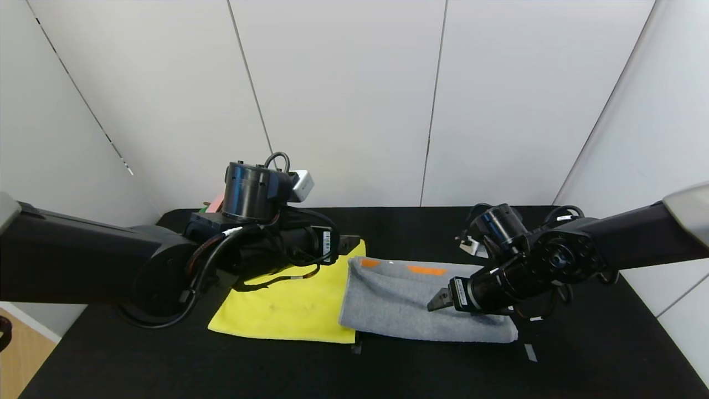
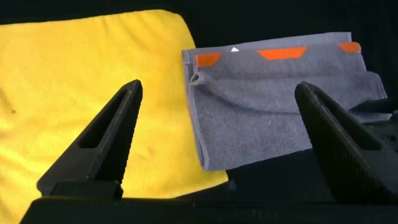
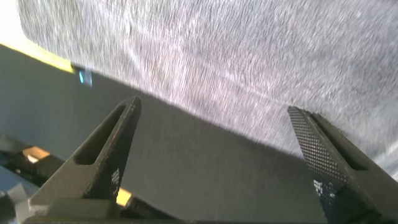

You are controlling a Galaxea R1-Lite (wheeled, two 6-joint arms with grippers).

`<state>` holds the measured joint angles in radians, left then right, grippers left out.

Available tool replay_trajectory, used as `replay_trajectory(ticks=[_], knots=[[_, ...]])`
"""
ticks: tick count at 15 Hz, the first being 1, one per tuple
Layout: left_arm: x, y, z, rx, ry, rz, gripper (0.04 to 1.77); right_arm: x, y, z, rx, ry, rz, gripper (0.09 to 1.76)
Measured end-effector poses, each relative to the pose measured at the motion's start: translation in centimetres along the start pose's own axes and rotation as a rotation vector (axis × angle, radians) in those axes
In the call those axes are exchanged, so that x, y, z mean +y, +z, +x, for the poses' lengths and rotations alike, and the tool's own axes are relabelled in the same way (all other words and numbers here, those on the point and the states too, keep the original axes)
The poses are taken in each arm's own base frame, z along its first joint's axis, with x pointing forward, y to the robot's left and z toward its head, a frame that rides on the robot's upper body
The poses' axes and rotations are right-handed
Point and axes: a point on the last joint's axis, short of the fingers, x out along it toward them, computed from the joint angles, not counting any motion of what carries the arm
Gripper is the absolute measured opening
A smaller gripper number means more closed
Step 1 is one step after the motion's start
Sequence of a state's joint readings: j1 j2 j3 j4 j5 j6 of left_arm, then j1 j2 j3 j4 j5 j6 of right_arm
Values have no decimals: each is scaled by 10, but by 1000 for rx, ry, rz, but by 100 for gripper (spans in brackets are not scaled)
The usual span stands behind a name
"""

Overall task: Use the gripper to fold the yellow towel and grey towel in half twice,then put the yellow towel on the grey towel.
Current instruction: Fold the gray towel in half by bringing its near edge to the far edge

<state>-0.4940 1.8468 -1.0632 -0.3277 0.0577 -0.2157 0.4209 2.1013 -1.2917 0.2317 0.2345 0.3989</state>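
Both grippers gaping, nothing held.
Right gripper (image 1: 437,302) over grey towel (image 1: 399,305); left gripper (image 2: 217,143) above yellow towel (image 1: 288,305); a shallow pinch risks unfolding.

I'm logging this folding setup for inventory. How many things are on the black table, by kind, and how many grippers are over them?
Towels: 2, a bright yellow thin cloth towel and a thick grey terry towel with orange patches, lying side by side.
Grippers: 2, the black two-fingered left gripper and right gripper, both open.
Pink object behind the left arm, mostly hidden: 1.
Total: 5.
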Motion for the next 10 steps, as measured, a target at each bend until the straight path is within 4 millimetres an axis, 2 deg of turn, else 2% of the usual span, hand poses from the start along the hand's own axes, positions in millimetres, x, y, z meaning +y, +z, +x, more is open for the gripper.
replay_trajectory(ticks=[10], knots=[[0,-2,3,9,2,2,172,-15,44,-7,-130,4,10,170]])
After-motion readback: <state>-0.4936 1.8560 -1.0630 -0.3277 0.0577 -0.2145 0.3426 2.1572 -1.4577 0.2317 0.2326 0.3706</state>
